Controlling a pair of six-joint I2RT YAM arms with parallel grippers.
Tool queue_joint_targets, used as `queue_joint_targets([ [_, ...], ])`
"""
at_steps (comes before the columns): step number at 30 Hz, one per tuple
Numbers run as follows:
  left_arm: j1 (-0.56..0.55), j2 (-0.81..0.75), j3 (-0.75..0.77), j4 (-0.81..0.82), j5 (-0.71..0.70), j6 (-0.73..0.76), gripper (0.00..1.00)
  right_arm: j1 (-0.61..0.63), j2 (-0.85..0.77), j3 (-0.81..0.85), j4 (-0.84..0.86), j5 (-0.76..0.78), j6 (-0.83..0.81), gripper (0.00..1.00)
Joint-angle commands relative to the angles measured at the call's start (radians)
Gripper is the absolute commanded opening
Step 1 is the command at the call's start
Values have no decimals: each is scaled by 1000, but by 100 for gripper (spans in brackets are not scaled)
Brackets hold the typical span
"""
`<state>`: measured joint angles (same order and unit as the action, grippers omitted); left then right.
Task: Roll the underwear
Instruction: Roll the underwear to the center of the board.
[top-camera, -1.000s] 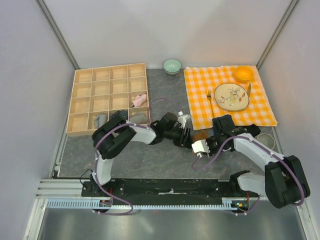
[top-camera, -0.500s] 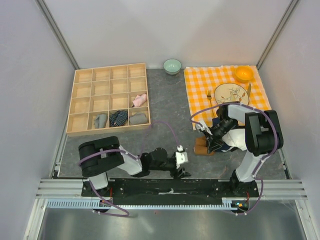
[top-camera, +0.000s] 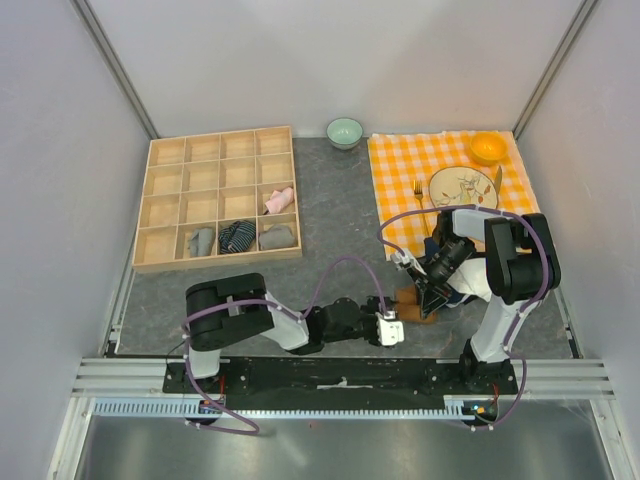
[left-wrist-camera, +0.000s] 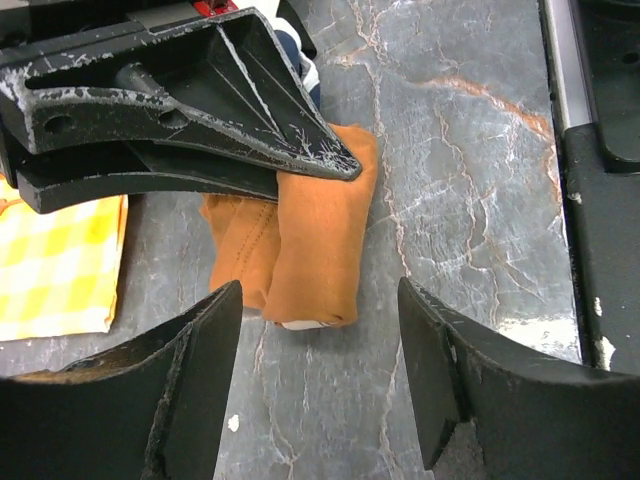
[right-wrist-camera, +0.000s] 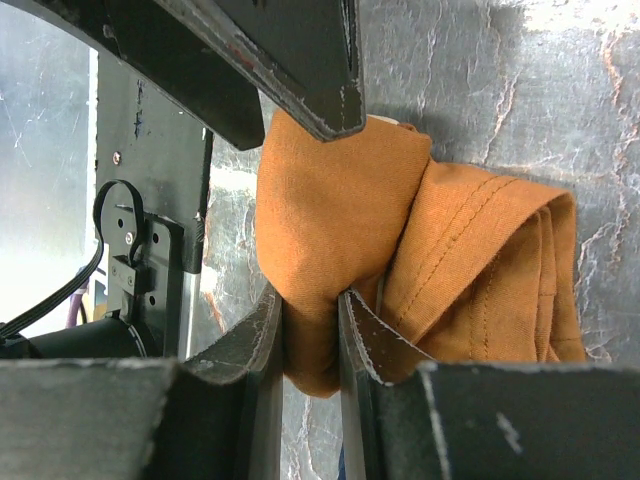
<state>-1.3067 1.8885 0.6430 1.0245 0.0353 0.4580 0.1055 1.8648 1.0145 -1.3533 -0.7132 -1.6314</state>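
The rust-brown underwear (top-camera: 408, 297) lies as a thick roll on the grey table, just in front of the checked cloth's near corner. My right gripper (top-camera: 425, 300) is shut on one end of it. In the right wrist view the jaws (right-wrist-camera: 312, 300) pinch a fold of the orange-brown cloth (right-wrist-camera: 340, 210). My left gripper (top-camera: 400, 322) is low beside the roll, and its fingers stand open. In the left wrist view it (left-wrist-camera: 318, 292) faces the roll's end (left-wrist-camera: 315, 250) without touching it, and the right gripper's black finger (left-wrist-camera: 200, 90) presses on top of the roll.
A wooden divider box (top-camera: 215, 195) at the back left holds several rolled items. The orange-and-white checked cloth (top-camera: 400, 190) carries a plate (top-camera: 463, 193), a fork and an orange bowl (top-camera: 488, 147). A green bowl (top-camera: 345, 131) stands behind. The black base rail (top-camera: 340, 375) runs close in front.
My left arm swung from mid-table down to the front edge, then right toward the roll, its jaws opening wider. The right arm folded back and kept the underwear, which shifted slightly nearer.
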Motion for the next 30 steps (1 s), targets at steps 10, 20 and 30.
queue_joint_targets([
  [10, 9, 86, 221, -342, 76, 47, 13, 0, -21, -31, -15, 46, -28, 40],
  [20, 144, 109, 408, -849, 327, -396, 2, -174, -242, 64, 52, 40, 32, 66],
  [30, 279, 280, 604, -1135, 666, -650, 2, -355, -392, 17, -70, 43, -188, 66],
])
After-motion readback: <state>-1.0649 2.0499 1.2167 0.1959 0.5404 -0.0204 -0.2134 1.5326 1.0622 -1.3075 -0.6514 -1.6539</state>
